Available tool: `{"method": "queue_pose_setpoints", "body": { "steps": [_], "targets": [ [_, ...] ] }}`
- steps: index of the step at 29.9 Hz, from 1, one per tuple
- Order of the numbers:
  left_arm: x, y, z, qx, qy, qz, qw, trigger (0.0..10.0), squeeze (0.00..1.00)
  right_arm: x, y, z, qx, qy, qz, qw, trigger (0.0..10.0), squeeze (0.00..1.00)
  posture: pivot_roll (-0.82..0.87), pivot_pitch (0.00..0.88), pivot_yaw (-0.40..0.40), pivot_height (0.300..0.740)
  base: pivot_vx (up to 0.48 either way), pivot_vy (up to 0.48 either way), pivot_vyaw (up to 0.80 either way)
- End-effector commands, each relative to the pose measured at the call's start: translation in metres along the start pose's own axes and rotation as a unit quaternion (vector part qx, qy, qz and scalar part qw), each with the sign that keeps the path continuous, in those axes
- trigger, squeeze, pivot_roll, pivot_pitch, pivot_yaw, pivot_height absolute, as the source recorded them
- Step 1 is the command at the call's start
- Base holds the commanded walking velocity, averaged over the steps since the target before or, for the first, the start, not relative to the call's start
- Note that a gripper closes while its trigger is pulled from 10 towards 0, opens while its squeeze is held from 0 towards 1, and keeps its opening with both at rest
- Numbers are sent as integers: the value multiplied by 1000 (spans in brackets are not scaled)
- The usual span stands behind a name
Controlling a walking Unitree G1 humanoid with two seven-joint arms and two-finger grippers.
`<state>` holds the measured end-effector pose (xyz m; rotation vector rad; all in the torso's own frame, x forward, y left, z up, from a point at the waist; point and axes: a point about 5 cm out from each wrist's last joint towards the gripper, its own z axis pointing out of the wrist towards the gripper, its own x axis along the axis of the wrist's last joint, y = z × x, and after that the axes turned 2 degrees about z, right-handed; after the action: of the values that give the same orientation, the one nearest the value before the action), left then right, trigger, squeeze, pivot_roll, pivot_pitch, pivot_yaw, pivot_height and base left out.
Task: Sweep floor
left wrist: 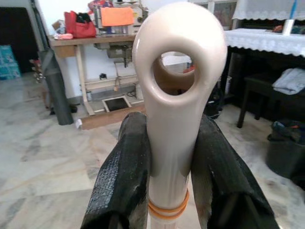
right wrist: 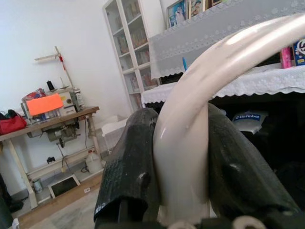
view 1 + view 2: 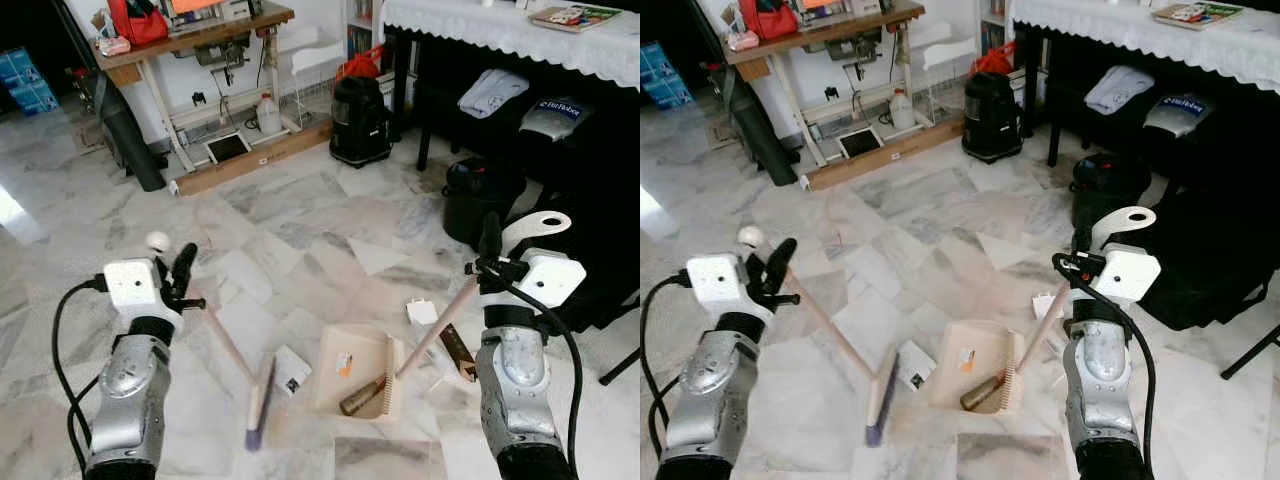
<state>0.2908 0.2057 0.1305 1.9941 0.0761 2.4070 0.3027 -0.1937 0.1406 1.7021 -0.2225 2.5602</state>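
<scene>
The dustpan point(image 3: 355, 370) lay flat on the marble floor point(image 3: 300, 220) between the robot's two arms, its comb edge toward the right, with a small orange-marked scrap and a brown cylindrical piece already resting inside it. Just to its left lay a white card-like scrap point(image 3: 291, 369), and beside that stood the broom head point(image 3: 259, 402), bristles down on the floor. To the right of the pan lay a white scrap point(image 3: 421, 312) and a dark brown strip point(image 3: 458, 351).

The left gripper point(image 3: 183, 280) was clenched around the top of the broom's pale handle point(image 1: 174, 119), both black fingers point(image 1: 126, 176) pressed to its sides just below the hanging loop. The right gripper point(image 3: 1072, 268) was likewise clamped on the curved top of the dustpan's long handle point(image 3: 437, 328).

To my eye the sweeping was well under way, at the gathering stage. The next move seemed to call for drawing the broom head rightward across the card-like scrap toward the pan's mouth while the right arm held the pan steady and flat against the floor.
</scene>
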Motion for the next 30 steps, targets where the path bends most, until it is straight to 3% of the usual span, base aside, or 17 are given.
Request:
{"method": "queue_pose_setpoints", "body": {
  "steps": [1,14,30],
  "targets": [
    [11,1,2,-1,31,2,1000,10000,0,14,-4,5,1,28,13,1000,10000,0,-53,0,93,740,0,0,0],
    [21,4,11,17,56,19,998,10000,0,15,-11,5,-7,13,29,999,10000,0,-38,0,84,740,0,0,63],
    [30,-10,12,38,68,42,996,10000,0,13,-23,5,-2,3,48,999,10000,0,-5,0,92,740,0,0,712]
  ]
}}
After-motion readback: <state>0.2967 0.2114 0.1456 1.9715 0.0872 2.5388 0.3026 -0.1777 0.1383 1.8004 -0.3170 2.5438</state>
